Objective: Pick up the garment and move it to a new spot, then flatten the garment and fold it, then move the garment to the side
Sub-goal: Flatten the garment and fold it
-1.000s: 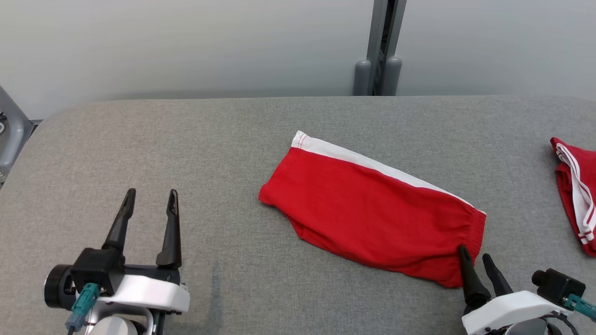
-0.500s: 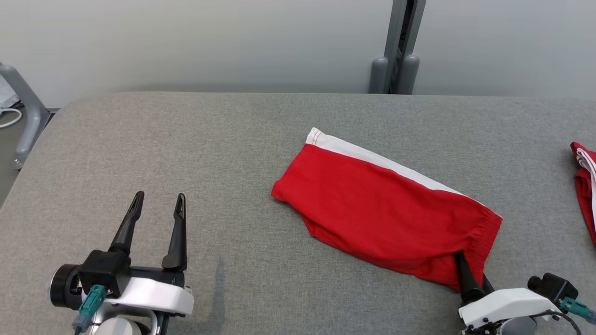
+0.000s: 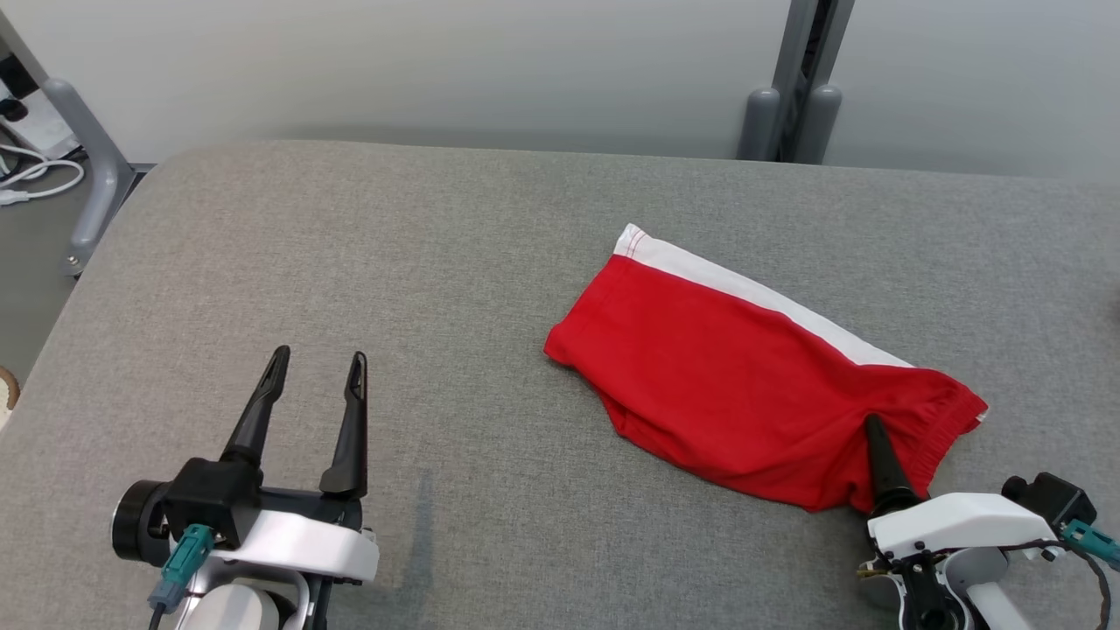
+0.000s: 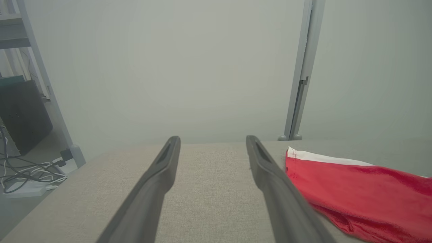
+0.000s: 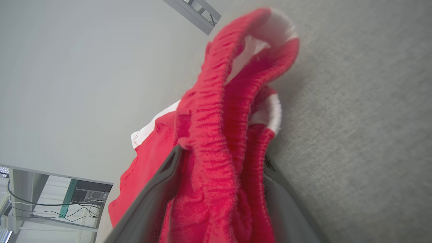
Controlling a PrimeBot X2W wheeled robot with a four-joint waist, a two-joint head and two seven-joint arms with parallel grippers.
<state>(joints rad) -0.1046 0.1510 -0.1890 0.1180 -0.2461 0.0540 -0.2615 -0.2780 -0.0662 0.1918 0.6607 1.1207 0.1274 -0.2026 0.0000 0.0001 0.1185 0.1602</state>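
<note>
1. Down at your lower right, the right claw (image 3: 888, 430) has its fingers spread wide around the elastic waistband (image 3: 941, 418) of the red shorts (image 3: 735, 385). One dark finger (image 3: 879, 459) lies on top of the cloth; the other is hidden under it.
2. Through the right wrist view, you've got the ribbed waistband (image 5: 216, 101) bunched between the two fingers, and the jaws are not pinched in on it.
3. Your shorts lie flat, right of centre on the grey desk (image 3: 437, 262). The white side stripe (image 3: 744, 284) runs along the far edge and the leg hem points left.
4. Over at the near left, the left claw (image 3: 319, 354) sits with its fingers apart, bare desk showing between them, well apart from the shorts.
5. Beyond the desk you have a grey post (image 3: 796, 96), and cables (image 3: 35, 171) on the floor at far left.
</note>
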